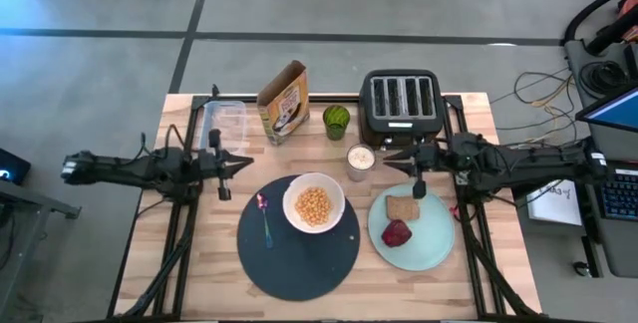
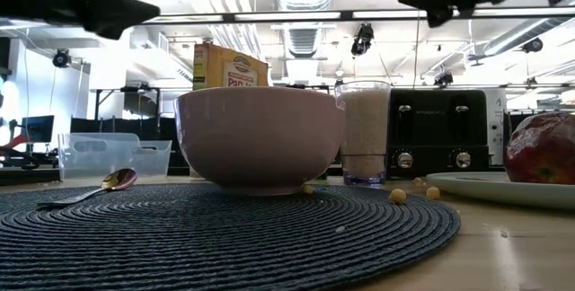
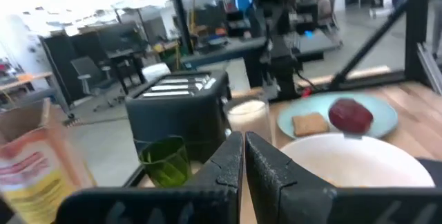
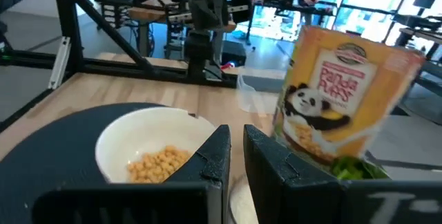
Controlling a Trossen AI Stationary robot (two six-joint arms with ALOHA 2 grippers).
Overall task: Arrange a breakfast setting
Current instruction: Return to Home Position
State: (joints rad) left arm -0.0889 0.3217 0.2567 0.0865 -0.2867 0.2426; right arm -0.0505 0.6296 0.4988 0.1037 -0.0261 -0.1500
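Lab: ceiling ducts (image 2: 306, 32), office chair (image 3: 87, 72)

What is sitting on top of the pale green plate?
The plate holds a brown toast slice and a dark red food piece, side by side. The plate surface beneath them is covered.

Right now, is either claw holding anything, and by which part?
Nothing is held: the left claw and the right claw are both empty.

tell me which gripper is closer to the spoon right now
Left. The left gripper hangs just outside the mat's edge near the spoon; the right gripper is beyond the bowl, over the plate's back rim.
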